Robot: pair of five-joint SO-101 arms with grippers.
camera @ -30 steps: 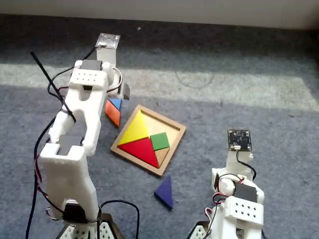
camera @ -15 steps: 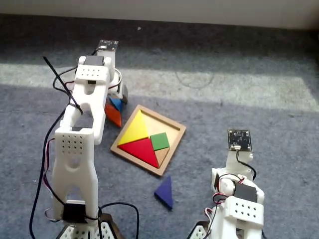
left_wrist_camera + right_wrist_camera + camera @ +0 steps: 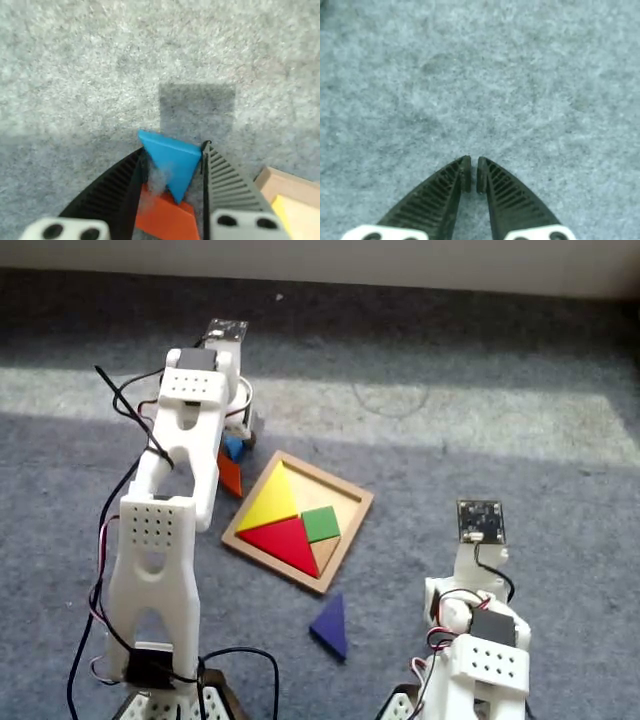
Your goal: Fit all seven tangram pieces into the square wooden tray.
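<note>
Right, grey carpet point(image 3: 480, 420) lay under everything. My L arm point(image 3: 155, 560) ran along the tray's left side; my R arm point(image 3: 490, 665) sat well off its near-right side. The square wooden tray point(image 3: 335, 495) lay cornerwise, approx. half full. The big yellow triangle point(image 3: 272, 502) and big red triangle point(image 3: 282, 543) filled its left half, w/ the green square point(image 3: 321, 523) touching both and a small tan triangle point(image 3: 324, 553) just under the square.

The dark blue triangle point(image 3: 331, 622) lay near the tray's nearest corner. The orange piece point(image 3: 230, 476) lay just off its upper-left edge. My left gripper point(image 3: 174, 150) was there too, fingers part open around the light blue triangle point(image 3: 171, 167), which overlapped the orange piece. My right gripper point(image 3: 471, 175) hung over carpet, fingers closed but for a sliver, holding nothing.
</note>
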